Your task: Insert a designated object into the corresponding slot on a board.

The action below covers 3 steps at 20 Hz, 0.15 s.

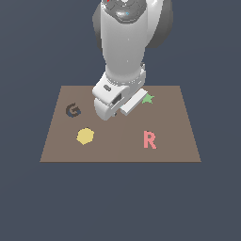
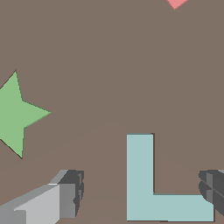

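Dark blue-grey backdrop all round, w/ a flat brown board [image 1: 120, 150] lying in the middle. On it we see a dark grey letter G [image 1: 72, 111] and a yellow many-sided piece [image 1: 85, 136] toward the exterior view's left, a pink letter R [image 1: 149, 140] toward its right, and a green star [image 1: 148, 99] near the far edge, partly behind the arm.

Wrist view adds a pale teal L-shaped block [image 2: 151, 194] flat on the board, not visible in the exterior view since the arm covers it. We can't tell which shapes are loose pieces and which are slots, nor which is the designated one; the L being framed by the fingers suggests it's the target, approx.

Gripper [image 2: 144, 194] is spread wide, fingers either side of the L w/ a clear gap only on the left, the right one overlapping the end of its foot in view, holding nothing. It sits low over the board, so we judge it's lined up to straddle the L, or equally has just let it go.
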Available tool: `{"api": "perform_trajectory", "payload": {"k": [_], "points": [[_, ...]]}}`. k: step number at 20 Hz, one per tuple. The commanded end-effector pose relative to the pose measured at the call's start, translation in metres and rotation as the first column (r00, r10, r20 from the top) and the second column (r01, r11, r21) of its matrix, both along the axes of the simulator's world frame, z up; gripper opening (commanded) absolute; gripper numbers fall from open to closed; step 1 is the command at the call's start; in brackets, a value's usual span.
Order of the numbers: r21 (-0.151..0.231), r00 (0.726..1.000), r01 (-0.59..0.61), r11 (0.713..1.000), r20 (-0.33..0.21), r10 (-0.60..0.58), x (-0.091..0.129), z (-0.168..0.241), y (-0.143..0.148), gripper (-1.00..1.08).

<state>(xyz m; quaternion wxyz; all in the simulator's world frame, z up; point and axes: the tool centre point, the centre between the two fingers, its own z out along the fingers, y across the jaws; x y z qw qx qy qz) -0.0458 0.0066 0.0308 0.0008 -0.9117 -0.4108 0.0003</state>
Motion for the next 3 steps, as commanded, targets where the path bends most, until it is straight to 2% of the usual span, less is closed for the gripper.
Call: {"api": "perform_trajectory", "payload": {"k": [1, 3], "points": [[0.0, 1.0, 0.0, 1.0, 0.0, 0.0, 0.0001, 0.0, 0.0, 1.0], [0.0, 1.0, 0.0, 1.0, 0.0, 0.0, 0.0001, 0.0, 0.0, 1.0]]}}
